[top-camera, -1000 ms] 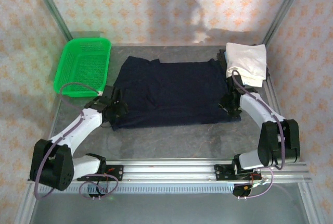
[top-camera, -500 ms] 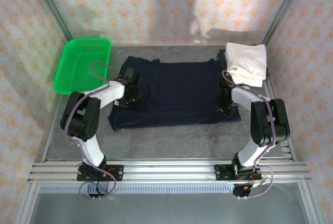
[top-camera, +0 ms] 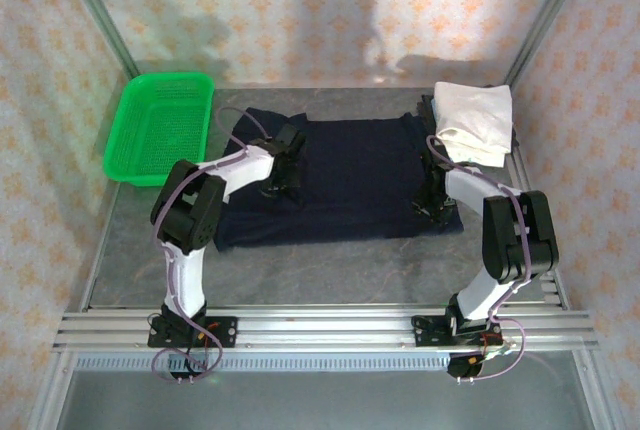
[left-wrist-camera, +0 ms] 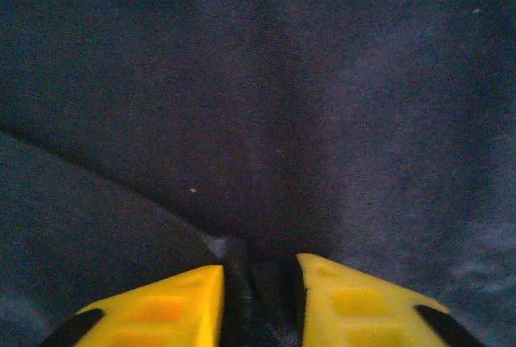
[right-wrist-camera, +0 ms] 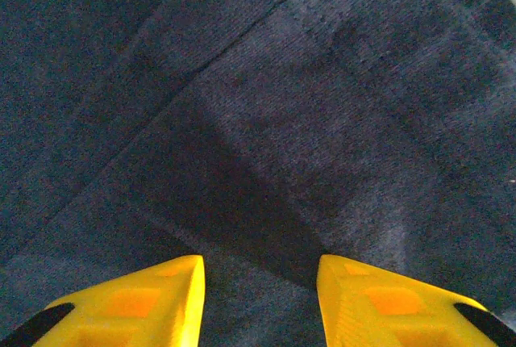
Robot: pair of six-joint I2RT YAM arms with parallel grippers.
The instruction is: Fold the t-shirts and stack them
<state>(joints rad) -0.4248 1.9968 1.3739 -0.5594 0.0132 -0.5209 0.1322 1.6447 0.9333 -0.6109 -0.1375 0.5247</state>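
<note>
**A Boxed-In Robot Test Cell on a Lab Bench**

The place was a robotics lab rig, not a home. Behind the left gripper (top-camera: 281, 182) and the right gripper (top-camera: 433, 208), aluminium rails (top-camera: 330, 326) carried both arm bases, with loose cables (top-camera: 180, 360) hanging below them. Beyond the grippers, bare metal frame posts (top-camera: 95, 10) held flat wall panels (top-camera: 300, 10) printed with a peach floral pattern, which boxed in a grey tabletop (top-camera: 330, 260). A green mesh basket (top-camera: 160, 130) sat outward of the left gripper. A dark navy t-shirt (top-camera: 350, 180) lay spread beneath both grippers.
</note>
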